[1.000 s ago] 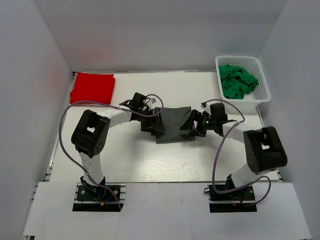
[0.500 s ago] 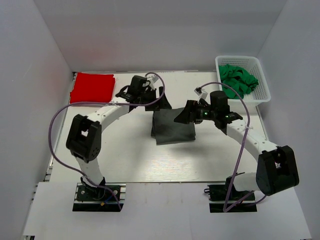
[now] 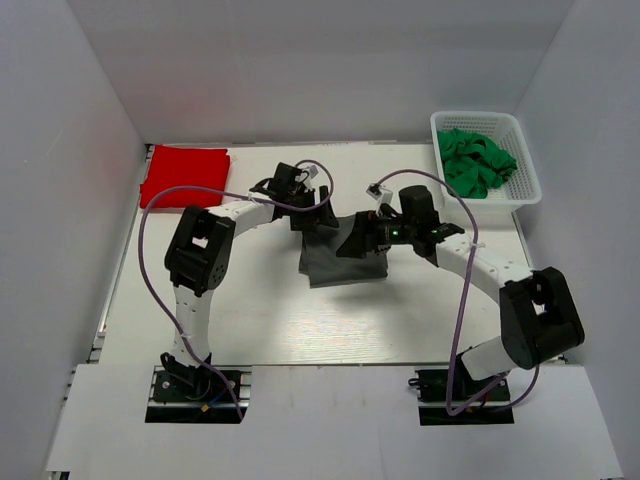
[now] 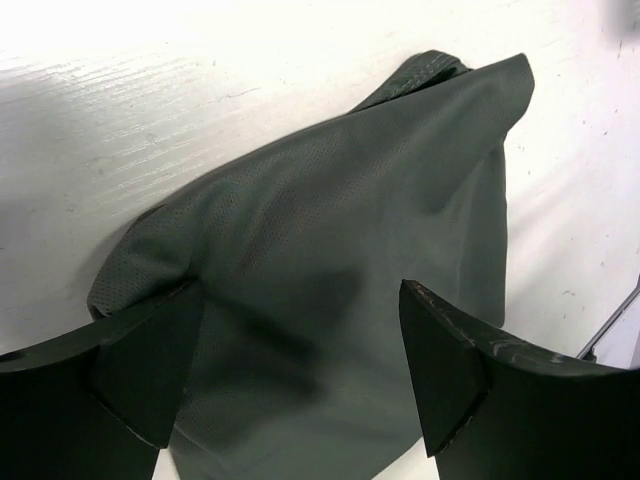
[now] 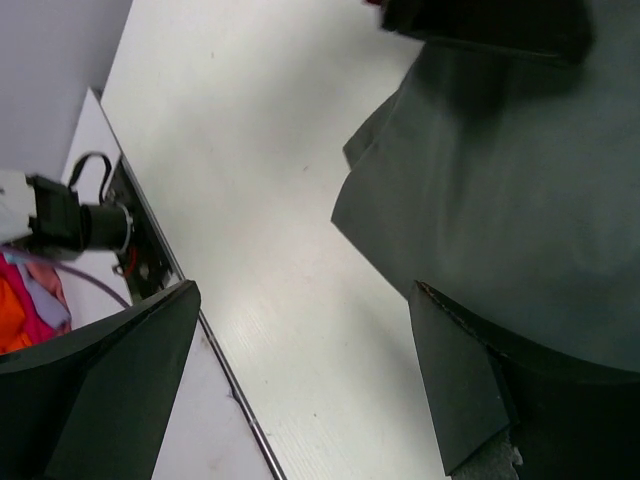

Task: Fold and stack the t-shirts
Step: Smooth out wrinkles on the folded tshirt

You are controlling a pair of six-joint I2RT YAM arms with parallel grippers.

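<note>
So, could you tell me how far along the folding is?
Done: the red t-shirt lies folded at the far left corner of the table. In hand: the grey t-shirt sits mid-table, partly folded, with the left gripper and right gripper open over it. Left: finishing and stacking.

Basket (image 3: 475, 115) far right, red t-shirt (image 3: 185, 175) left

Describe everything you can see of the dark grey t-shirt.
The dark grey t-shirt is soft, finely meshed cloth, folded into a rough rectangle that lies in the middle of the table. Its far edge is rumpled and humped rather than flat. The left gripper hangs over that far edge and the right gripper over the middle of the shirt, both with jaws wide open; whether either touches the cloth cannot be told. It lies well apart from the red t-shirt.
</note>
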